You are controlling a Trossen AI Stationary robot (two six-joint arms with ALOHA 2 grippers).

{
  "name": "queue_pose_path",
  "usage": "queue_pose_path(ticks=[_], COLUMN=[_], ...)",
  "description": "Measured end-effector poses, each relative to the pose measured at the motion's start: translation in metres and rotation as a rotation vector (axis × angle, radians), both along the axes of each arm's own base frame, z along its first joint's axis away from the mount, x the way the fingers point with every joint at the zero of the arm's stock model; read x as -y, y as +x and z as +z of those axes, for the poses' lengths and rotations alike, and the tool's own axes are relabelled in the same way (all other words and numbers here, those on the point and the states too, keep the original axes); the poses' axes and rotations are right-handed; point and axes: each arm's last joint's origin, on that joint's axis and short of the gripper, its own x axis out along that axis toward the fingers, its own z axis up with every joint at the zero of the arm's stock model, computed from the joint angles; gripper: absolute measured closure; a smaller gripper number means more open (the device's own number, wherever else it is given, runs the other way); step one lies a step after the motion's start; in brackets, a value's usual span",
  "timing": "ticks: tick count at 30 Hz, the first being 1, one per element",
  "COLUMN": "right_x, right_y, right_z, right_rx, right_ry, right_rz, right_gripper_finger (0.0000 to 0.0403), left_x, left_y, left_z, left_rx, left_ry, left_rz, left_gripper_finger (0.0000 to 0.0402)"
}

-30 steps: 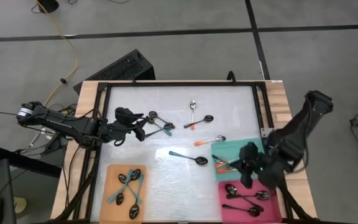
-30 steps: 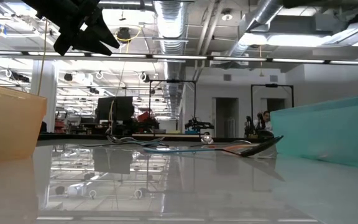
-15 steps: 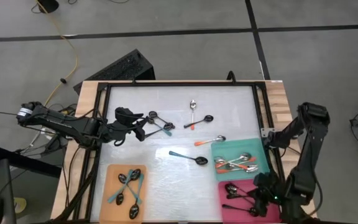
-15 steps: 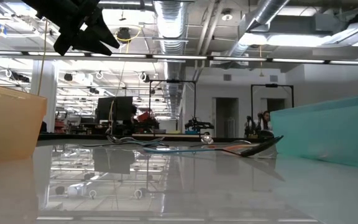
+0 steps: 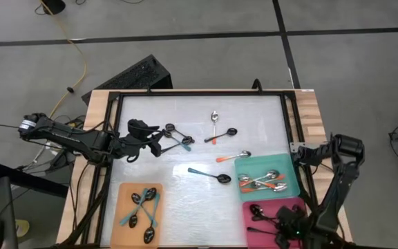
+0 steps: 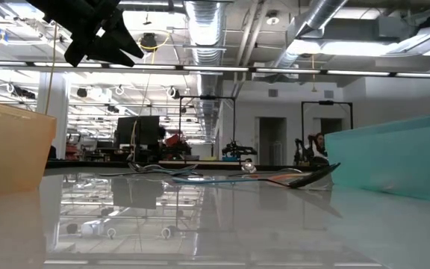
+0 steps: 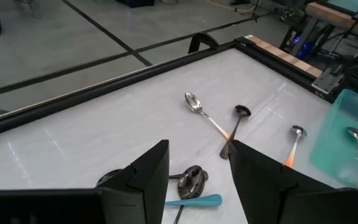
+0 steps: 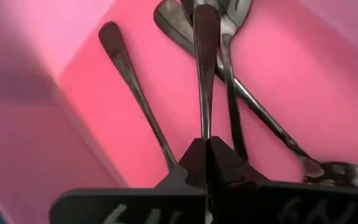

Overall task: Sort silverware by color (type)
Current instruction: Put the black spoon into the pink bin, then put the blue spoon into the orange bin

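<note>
My left gripper [image 5: 160,141] [image 7: 197,158] hovers open above the table's left part, over two teal-handled spoons [image 5: 177,137] whose one teal handle [image 7: 191,200] shows below its fingers. My right gripper [image 5: 282,234] [image 8: 205,148] is over the pink tray [image 5: 302,205], shut on a black spoon [image 8: 205,56]. Loose spoons lie flat mid-table: an orange-handled one and a black one crossing it, another orange one [image 5: 233,157], and a teal one [image 5: 209,174]. My right gripper pinches the black spoon's narrow part [image 8: 204,127] between its two fingers, which lie along the spoon. The spoon's wider end [image 8: 205,25] reaches forward over the other black spoons in the pink tray. Whether it rests on them cannot be told.
The orange tray [image 5: 124,190] at the near left holds teal-handled spoons. The teal tray [image 5: 292,181] holds orange-handled spoons, and the pink tray holds black ones [image 5: 268,216]. A black frame [image 5: 199,93] borders the white table top. A black box lies beyond the far edge.
My right gripper has travelled from the teal tray's near side toward the table's near edge and now stands over the pink tray. My left arm has stayed still, and the loose spoons have not moved.
</note>
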Motion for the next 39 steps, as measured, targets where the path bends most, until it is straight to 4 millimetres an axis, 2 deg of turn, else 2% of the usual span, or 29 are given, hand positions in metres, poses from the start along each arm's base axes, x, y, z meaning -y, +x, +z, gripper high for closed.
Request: queue_pose_path(ticks=[4,12,15,21,28,34,39], right_x=[-0.004,-0.004,-0.004,0.000,0.019,0.055,0.090], right_y=[0.002,0.001,0.001,0.003,0.015,0.030,0.055], right_z=[-0.010,-0.012,-0.012,-0.010,0.028,0.071,0.100], right_rx=[-0.031,-0.053,-0.061,-0.068,-0.022,0.055,0.258], right_ry=[-0.003,-0.001,-0.002,-0.022,0.009,-0.007,-0.152], right_rz=[0.003,0.005,0.006,-0.002,0.090,0.148,0.196], right_gripper_finger=[0.0396,0.0391,0.0369,0.0298,0.0248,0.0242,0.0246], left_x=[0.000,-0.001,-0.001,-0.001,-0.001,0.000,0.000], left_y=[0.000,0.000,0.000,0.000,0.000,0.000,0.000], left_z=[0.000,0.000,0.000,0.000,0.000,0.000,0.000], left_rx=[0.002,0.003,0.003,0.003,0.003,0.011,0.010], left_ry=[0.010,0.013,0.013,0.013,0.013,-0.008,-0.014], left_rz=[0.014,0.019,0.019,0.019,0.019,0.010,0.001], left_gripper_finger=[0.0251,0.0251,0.0251,0.0251,0.0251,0.0251,0.0251])
